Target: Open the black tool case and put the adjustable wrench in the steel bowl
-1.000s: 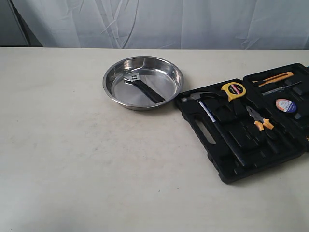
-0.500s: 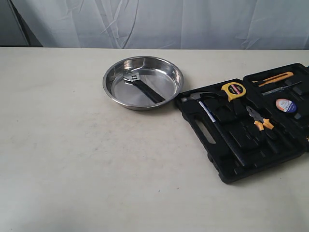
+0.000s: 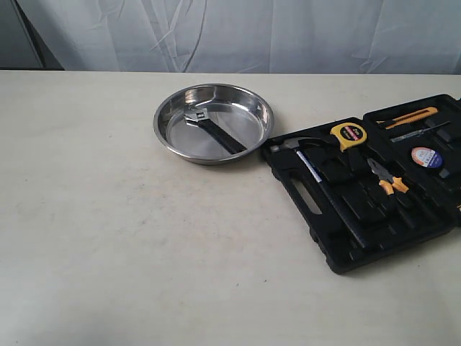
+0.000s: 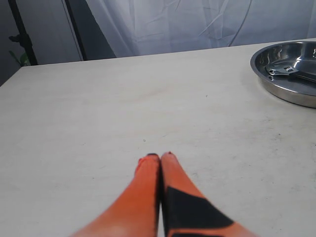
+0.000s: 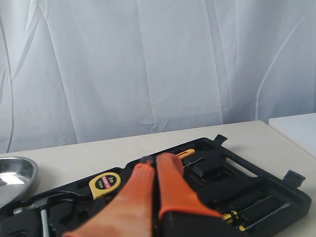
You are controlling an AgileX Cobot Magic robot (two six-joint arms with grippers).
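From the outside camera, a pale surface carries a round steel bowl a little left of the middle and towards the far side. The wrench lies flat inside the bowl. Its silver head points to the far left and its black handle runs to the near right, ending close to the rim. Just to the right of the bowl, a black case lies open, its near corner almost touching the bowl's rim. In the case are a long hammer, a yellow tape measure, orange-handled pliers and an orange knife at the far side. No arm shows in this view.

From the left wrist camera, the left hand has its two orange fingers pressed together with nothing between them. It hangs over bare surface, well apart from the bowl, where the wrench rests on the flat bottom.

From the right wrist camera, the right hand is likewise closed, finger against finger, and holds nothing. It is above the open case, with the tape measure beside it and a slice of the bowl beyond. A white curtain hangs behind.
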